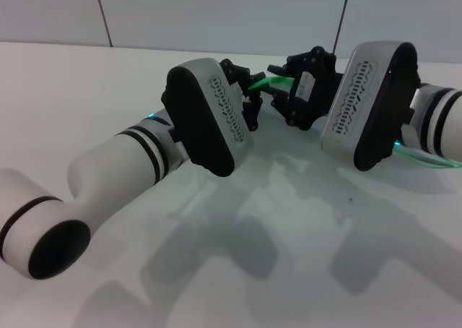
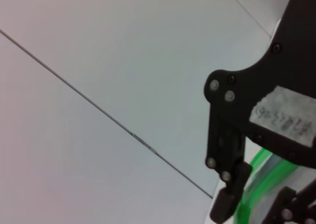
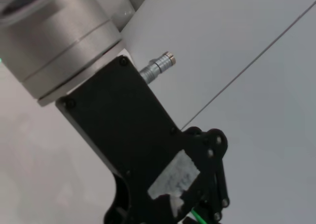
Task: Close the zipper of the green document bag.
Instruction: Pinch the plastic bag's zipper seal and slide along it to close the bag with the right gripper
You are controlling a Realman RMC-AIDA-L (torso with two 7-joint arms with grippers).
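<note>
The two grippers meet above the far middle of the table. The zipper (image 1: 264, 84), a thin bright green strip, spans the short gap between them in the air. My left gripper (image 1: 247, 97) is shut on its near end. My right gripper (image 1: 294, 97) sits around the strip's other side, and the left wrist view shows it (image 2: 256, 209) with the zipper (image 2: 256, 177) curving past. The green document bag (image 1: 432, 159) trails off as a greyish clear sheet with a green edge under the right arm; most of it is hidden. No slider tab shows.
The white table (image 1: 86, 97) runs back to a pale panelled wall (image 1: 216, 10). The left arm (image 1: 108, 176) crosses the near left and the right arm (image 1: 440, 118) comes in from the right edge. Arm shadows fall on the near table.
</note>
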